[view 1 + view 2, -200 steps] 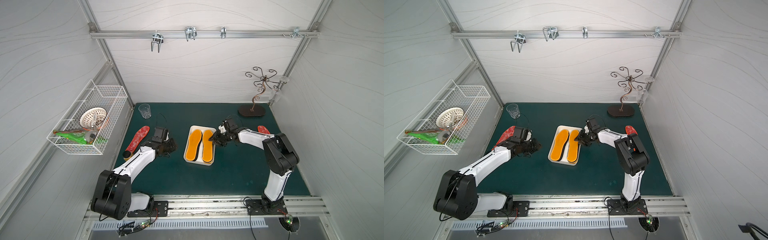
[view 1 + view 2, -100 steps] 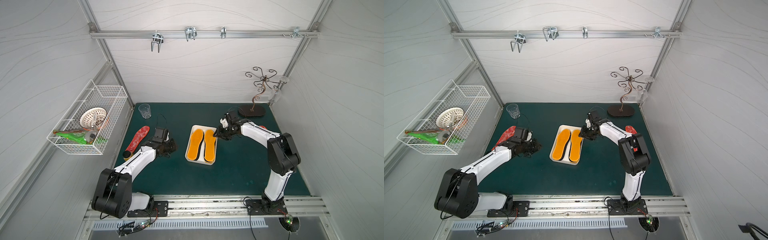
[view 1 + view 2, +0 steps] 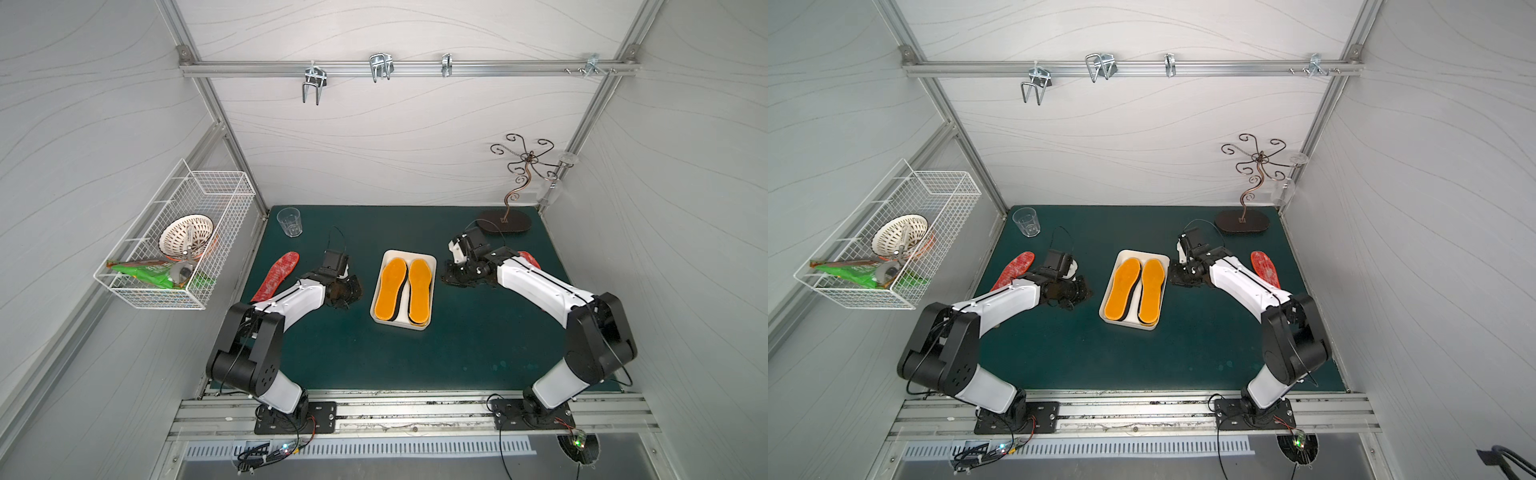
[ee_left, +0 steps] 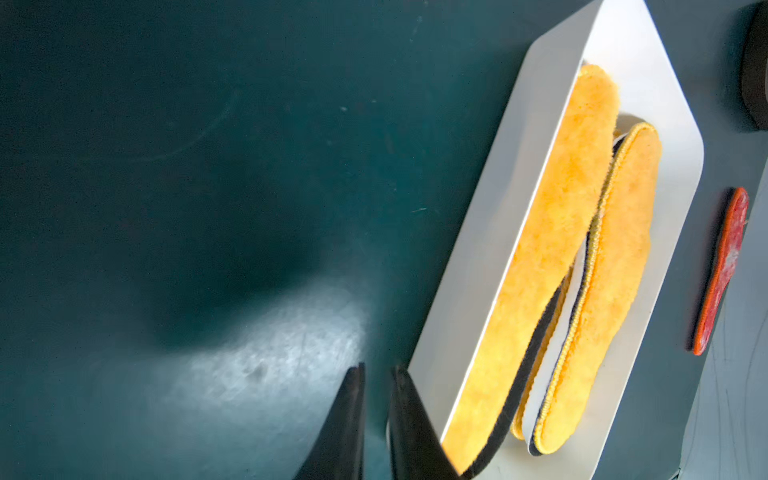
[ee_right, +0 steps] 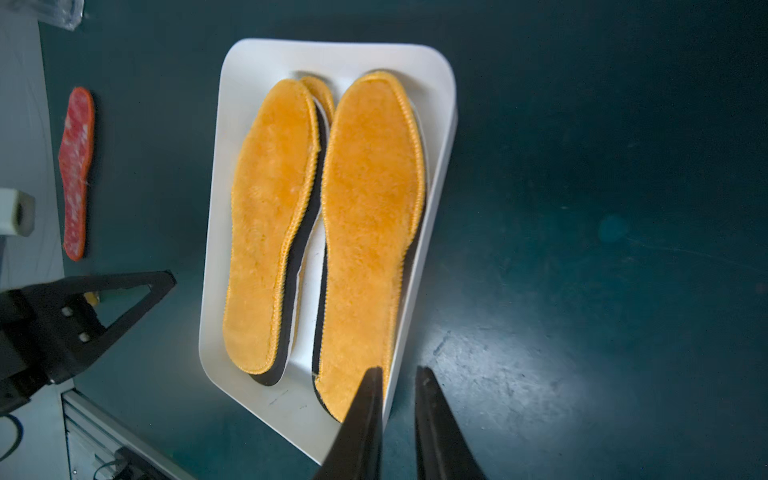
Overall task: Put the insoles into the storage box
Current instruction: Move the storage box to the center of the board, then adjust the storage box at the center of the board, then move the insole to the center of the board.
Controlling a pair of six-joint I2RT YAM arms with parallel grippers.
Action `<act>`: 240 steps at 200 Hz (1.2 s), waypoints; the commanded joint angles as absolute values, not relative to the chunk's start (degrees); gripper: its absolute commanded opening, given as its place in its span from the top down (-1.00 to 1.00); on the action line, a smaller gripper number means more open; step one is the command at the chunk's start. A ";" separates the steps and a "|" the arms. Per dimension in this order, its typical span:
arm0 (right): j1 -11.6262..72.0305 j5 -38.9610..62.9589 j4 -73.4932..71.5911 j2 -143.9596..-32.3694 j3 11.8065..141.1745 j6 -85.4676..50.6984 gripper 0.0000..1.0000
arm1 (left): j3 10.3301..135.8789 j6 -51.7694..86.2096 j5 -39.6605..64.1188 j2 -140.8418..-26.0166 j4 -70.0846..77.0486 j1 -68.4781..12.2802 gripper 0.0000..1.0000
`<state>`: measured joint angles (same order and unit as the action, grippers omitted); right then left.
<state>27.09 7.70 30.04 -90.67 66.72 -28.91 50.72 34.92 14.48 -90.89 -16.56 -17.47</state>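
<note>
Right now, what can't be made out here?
- Both top views: layers under the two orange-yellow fleecy insoles in the shallow white plastic storage box, count unclear.
- In a top view: red mottled insole, mostly behind the white right arm.
- Left wrist view: box end cut off.

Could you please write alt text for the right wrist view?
A white tray holds two orange insoles side by side, stacked over dark ones, on a green mat. The right gripper, fingertips slightly apart and empty, hangs at one end of the tray; a red insole lies on the mat apart from it.
</note>
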 commanded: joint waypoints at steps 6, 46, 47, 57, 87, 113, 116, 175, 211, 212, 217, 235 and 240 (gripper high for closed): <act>22.27 7.27 31.69 -87.92 64.37 -29.53 0.60 | 53.62 34.65 13.80 -94.68 -15.22 -20.31 0.68; 19.30 8.66 30.53 -86.46 63.37 -29.09 0.56 | 53.06 36.28 13.18 -96.27 -13.84 -24.31 0.66; 19.32 8.77 30.47 -86.47 63.37 -29.09 0.56 | 53.12 36.29 13.23 -96.27 -13.88 -24.41 0.66; 19.05 9.06 30.15 -86.78 63.52 -29.05 0.55 | 53.43 36.76 13.27 -96.87 -14.04 -25.68 0.66; 18.98 10.50 29.64 -87.88 64.07 -29.09 0.52 | 53.15 38.58 12.39 -96.24 -14.30 -28.00 0.66; 19.05 11.52 29.27 -87.84 64.17 -29.26 0.46 | 53.55 37.38 6.14 -92.68 -18.54 -26.94 0.62; 19.01 11.66 29.20 -87.76 64.16 -29.22 0.46 | 53.73 37.11 5.25 -92.25 -19.10 -26.52 0.61; 18.98 12.67 24.65 -85.73 61.03 -29.39 0.44 | 64.84 31.98 -8.04 -93.96 -25.14 -10.96 0.59; 19.01 14.25 22.68 -85.00 59.77 -29.64 0.44 | 73.43 30.55 -12.86 -102.56 -25.40 -1.82 0.75; 19.00 14.24 22.63 -85.00 59.77 -29.67 0.44 | 73.63 30.52 -13.02 -102.83 -25.49 -1.66 0.76; 18.98 14.35 22.50 -84.70 59.72 -29.58 0.44 | 75.00 30.31 -13.48 -104.16 -25.81 -0.59 0.81; 19.03 14.47 22.23 -84.04 59.43 -29.62 0.44 | 80.15 29.37 -14.11 -109.68 -27.26 1.92 0.85; 19.00 14.44 22.17 -83.81 59.41 -29.51 0.44 | 81.61 29.27 -14.47 -111.17 -27.85 2.58 0.86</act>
<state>19.25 13.30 23.88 -86.30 59.88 -29.12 75.53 31.48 -10.44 -105.10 -24.27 -0.38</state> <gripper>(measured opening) 0.281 0.076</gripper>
